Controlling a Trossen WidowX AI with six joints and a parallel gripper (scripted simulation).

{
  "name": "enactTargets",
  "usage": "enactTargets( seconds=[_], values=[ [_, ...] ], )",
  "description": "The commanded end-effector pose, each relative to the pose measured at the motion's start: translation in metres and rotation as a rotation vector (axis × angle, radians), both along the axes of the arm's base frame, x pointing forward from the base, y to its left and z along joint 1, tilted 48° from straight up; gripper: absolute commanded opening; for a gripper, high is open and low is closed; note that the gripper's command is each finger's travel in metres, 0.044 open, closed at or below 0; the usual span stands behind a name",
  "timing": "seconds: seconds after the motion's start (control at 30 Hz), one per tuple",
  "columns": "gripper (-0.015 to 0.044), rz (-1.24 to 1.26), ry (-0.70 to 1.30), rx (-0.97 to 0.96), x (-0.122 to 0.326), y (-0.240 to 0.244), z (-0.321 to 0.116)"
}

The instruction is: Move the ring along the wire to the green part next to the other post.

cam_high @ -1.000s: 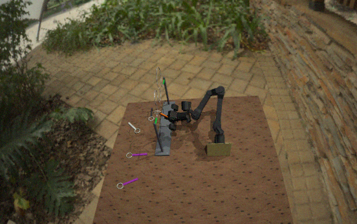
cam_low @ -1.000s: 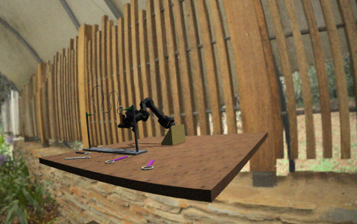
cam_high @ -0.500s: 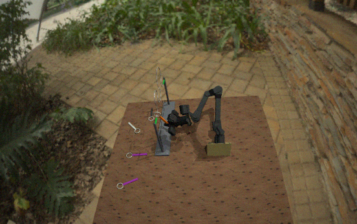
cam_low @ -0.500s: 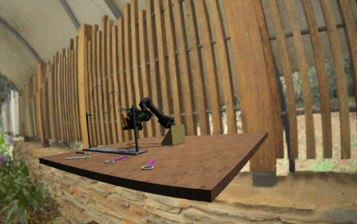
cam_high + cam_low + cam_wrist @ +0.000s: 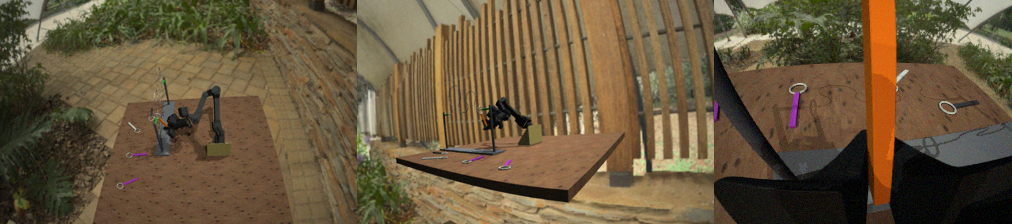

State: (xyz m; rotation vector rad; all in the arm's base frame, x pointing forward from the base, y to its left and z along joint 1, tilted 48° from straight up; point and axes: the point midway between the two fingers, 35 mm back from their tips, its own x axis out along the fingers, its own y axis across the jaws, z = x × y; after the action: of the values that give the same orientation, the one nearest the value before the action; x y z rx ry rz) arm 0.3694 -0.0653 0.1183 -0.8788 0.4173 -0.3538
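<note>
The orange handle (image 5: 163, 122) (image 5: 484, 120) (image 5: 881, 75) slants down from its ring (image 5: 157, 115) (image 5: 480, 110) to my gripper (image 5: 167, 127) (image 5: 486, 126) (image 5: 871, 135), which is shut on it. The ring is around the wire by the inner end of the near green part (image 5: 156, 120) (image 5: 486, 109); whether it touches the wire cannot be told. The near post (image 5: 158, 137) (image 5: 493, 133) stands close beside the gripper and shows at the left in the wrist view (image 5: 745, 117). The thin grey wire (image 5: 454, 85) loops towards the far green part (image 5: 163, 81) (image 5: 448, 114) at the far post (image 5: 167, 94) (image 5: 445, 129). The ring is outside the wrist view.
The posts stand on a grey base (image 5: 163, 153) (image 5: 467, 151). Beyond it lie loose rings with purple handles (image 5: 140, 155) (image 5: 130, 181) (image 5: 794, 111), a white handle (image 5: 132, 125) (image 5: 902, 76) and a dark handle (image 5: 151, 112) (image 5: 968, 104). A yellowish block (image 5: 218, 149) (image 5: 535, 134) is at the arm's base.
</note>
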Motion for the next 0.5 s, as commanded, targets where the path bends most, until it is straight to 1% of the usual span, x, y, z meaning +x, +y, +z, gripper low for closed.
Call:
enactTargets(
  seconds=[0.0,0.47],
  values=[
    [-0.015,0.001,-0.008,0.017,0.0,0.004,-0.003],
    [-0.015,0.001,-0.01,0.032,0.001,0.015,-0.015]
  ],
)
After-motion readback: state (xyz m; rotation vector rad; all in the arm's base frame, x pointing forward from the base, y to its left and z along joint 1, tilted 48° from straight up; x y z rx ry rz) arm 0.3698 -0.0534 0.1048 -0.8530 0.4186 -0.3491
